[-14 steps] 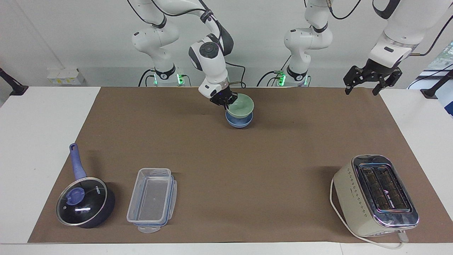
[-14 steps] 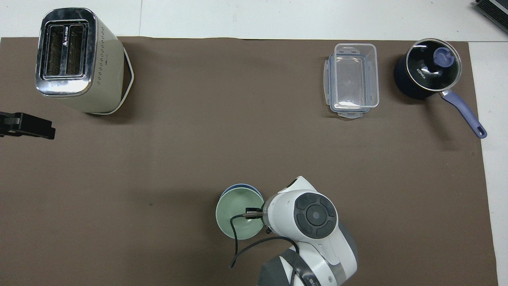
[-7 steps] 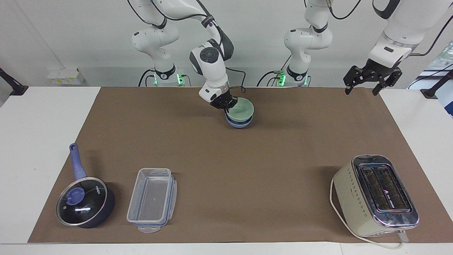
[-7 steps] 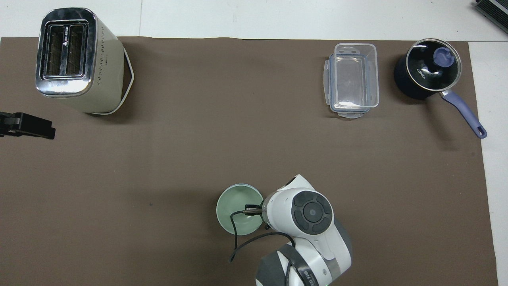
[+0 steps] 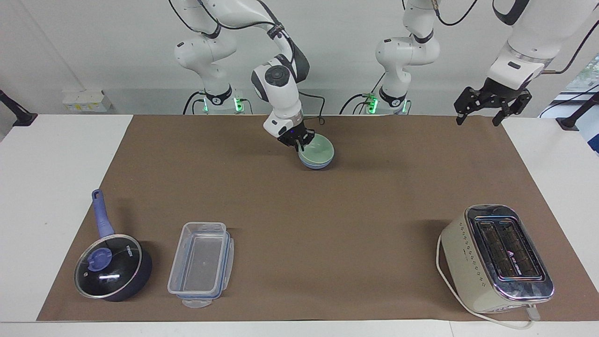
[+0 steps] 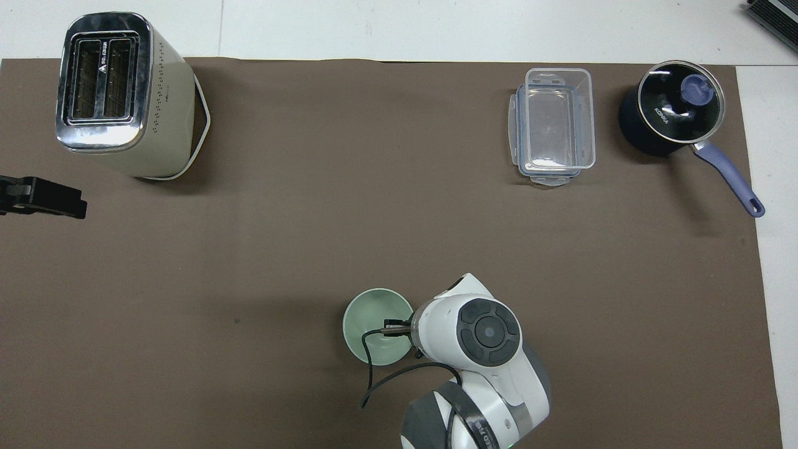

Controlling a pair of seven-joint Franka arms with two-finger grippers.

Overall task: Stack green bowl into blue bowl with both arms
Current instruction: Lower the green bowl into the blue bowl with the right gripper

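Note:
The pale green bowl (image 5: 320, 149) sits nested in the blue bowl (image 5: 319, 164), on the mat midway between the two arms' ends and close to the robots. Only a thin band of the blue bowl shows under it. From overhead the green bowl (image 6: 374, 318) covers the blue one entirely. My right gripper (image 5: 299, 142) is at the green bowl's rim on the side toward the right arm's end. My left gripper (image 5: 477, 120) hangs open and empty above the mat's corner at the left arm's end, where that arm waits.
A cream toaster (image 5: 496, 257) stands far from the robots at the left arm's end. A clear lidless container (image 5: 201, 264) and a dark lidded pot (image 5: 112, 267) with a blue handle lie far from the robots at the right arm's end.
My right gripper has lowered the green bowl from just above the blue bowl down into it, so less blue shows. The left arm has not moved.

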